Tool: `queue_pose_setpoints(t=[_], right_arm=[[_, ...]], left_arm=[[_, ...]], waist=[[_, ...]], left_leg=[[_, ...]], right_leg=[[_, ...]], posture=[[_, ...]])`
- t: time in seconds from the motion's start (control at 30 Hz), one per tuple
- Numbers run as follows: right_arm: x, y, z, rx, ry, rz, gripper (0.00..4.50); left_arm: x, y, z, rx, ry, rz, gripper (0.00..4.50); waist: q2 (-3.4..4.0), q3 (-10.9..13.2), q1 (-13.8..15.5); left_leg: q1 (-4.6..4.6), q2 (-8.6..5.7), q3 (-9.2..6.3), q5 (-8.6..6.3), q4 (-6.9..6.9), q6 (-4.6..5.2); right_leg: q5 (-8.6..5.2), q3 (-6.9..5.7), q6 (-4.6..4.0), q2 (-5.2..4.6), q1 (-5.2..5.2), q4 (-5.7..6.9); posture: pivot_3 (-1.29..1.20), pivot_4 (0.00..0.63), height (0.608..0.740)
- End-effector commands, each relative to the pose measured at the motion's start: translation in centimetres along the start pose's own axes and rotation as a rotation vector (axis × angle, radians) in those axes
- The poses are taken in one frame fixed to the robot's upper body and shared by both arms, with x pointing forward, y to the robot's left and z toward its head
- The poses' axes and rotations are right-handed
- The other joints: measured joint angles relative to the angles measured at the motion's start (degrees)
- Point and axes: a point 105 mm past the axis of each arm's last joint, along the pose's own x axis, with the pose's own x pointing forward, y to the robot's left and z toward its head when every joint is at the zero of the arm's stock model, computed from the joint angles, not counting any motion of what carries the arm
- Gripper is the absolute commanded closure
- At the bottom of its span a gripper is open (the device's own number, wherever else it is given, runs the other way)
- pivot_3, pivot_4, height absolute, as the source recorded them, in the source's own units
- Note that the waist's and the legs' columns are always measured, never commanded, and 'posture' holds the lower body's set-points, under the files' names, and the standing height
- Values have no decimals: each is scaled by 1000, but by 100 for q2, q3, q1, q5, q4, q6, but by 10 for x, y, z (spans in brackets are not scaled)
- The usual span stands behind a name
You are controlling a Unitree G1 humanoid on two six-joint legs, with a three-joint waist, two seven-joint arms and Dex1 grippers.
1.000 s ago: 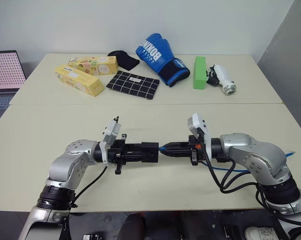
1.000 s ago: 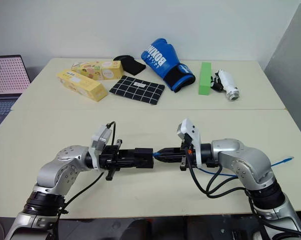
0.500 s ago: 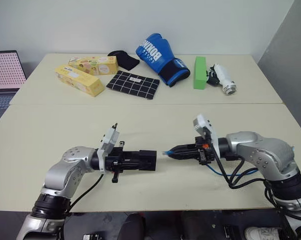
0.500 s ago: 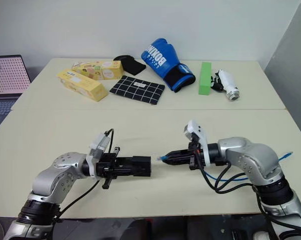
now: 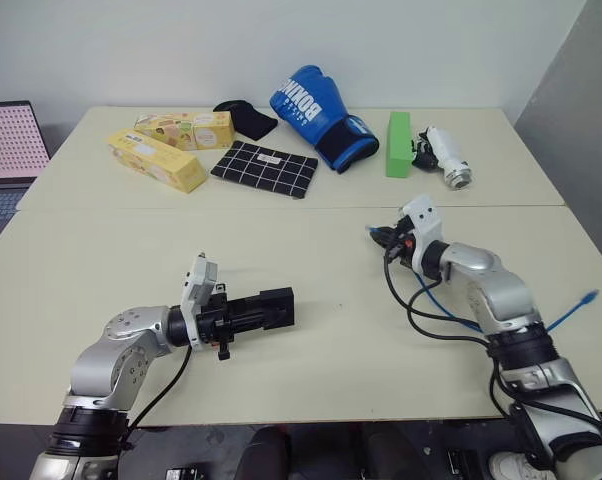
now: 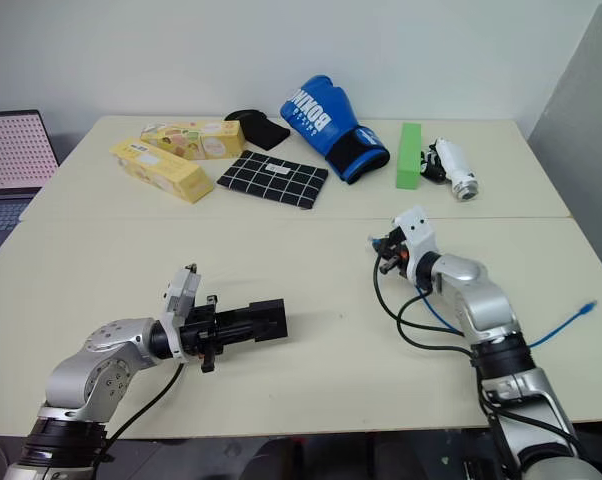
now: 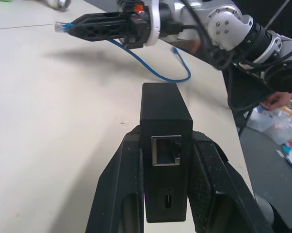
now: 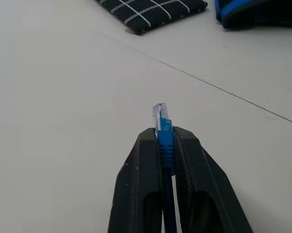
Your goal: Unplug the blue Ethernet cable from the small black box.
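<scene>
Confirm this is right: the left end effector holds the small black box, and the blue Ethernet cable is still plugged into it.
Not quite. The left end effector does hold the small black box, but its port is empty in the left wrist view. The blue Ethernet cable is out, its plug clamped in the right end effector.

Matt black box (image 7: pixel 164 121), clear-plastic plug (image 8: pixel 160 115), seemingly smooth table (image 5: pixel 101 250)

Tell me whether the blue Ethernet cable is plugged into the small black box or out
Out. The small black box's port is empty, and the blue Ethernet cable's clear plug sits in the right gripper, apart from it.
</scene>
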Motion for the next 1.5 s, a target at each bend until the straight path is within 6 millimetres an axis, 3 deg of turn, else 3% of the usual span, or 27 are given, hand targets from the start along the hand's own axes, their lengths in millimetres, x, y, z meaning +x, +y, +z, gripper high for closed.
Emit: queue_pose_setpoints(t=[0.03, 0.17, 0.3, 0.37, 0.47, 0.6, 0.7, 0.9, 1.13, 1.2, 1.5], right_arm=[[12, -5, -5, -28, 21, -38, 3726], [11, -12, -4, -29, 24, -46, 2948], [-4, -17, 9, -59, -7, -11, 2059], [-17, -9, 22, -143, -43, 59, 1608], [-40, 22, 46, -208, -120, 262, 911], [-64, 70, 67, -263, -177, 521, 911], [-60, 95, 74, -304, -184, 583, 911], [-42, 114, 76, -362, -165, 588, 911], [-37, 117, 73, -385, -146, 582, 911], [-36, 114, 73, -383, -141, 564, 889], [-38, 114, 69, -373, -127, 556, 889]], left_arm=[[5, -5, 4, 29, 14, 18, 3716], [5, -3, 3, 48, -3, 72, 3716], [3, 3, 3, 59, -22, 149, 3716], [0, 10, 4, 71, -35, 214, 3716], [-11, 28, 9, 134, -72, 345, 3716], [-35, 68, 23, 317, -151, 647, 3716], [-57, 97, 36, 490, -199, 902, 3716], [-80, 130, 28, 432, -310, 1157, 3716], [-85, 138, 1, 367, -290, 1228, 3716], [-85, 137, -6, 343, -290, 1223, 3012], [-87, 116, -14, 327, -249, 1181, 1163]], waist=[[0, 0, -4], [0, 0, -1], [1, 0, 2], [3, 2, 18], [5, 3, 20], [4, 2, -4], [2, 0, 17], [-1, -1, 29], [-3, -3, 28], [-3, -3, 27], [-2, -4, -19]], left_leg=[[-5, 0, 2, 0, 3, -1], [-7, -2, 4, 0, 4, 0], [-5, -1, 0, 0, 7, 0], [-9, -1, -4, 0, 6, 1], [-11, -2, -3, -1, 7, 1], [-5, -1, -4, -1, 7, 2], [0, -2, -10, 0, 13, 2], [0, -7, -12, 1, 17, 1], [-19, -14, -12, 1, 22, 0], [-16, -14, -14, 1, 22, 1], [-6, -10, -7, 1, 21, 1]], right_leg=[[0, 1, 0, 0, -4, 2], [0, 3, 0, -3, -7, 6], [0, 1, 0, -2, -8, 18], [0, -3, 0, -2, -9, 17], [0, -2, 0, -3, -9, 14], [0, -1, 0, -3, -7, 15], [0, -9, -1, -1, -4, 19], [1, -12, -2, -4, -5, 31], [4, -15, 4, -15, -11, 14], [4, -16, 3, -14, -11, 21], [3, -8, 3, -11, -10, 26]], posture=[[0, 150, 740], [0, 150, 740], [0, 150, 740], [0, 150, 740], [0, 150, 740], [0, 150, 740], [0, 150, 740], [0, 150, 740], [0, 150, 740], [0, 150, 740], [0, 150, 740]])
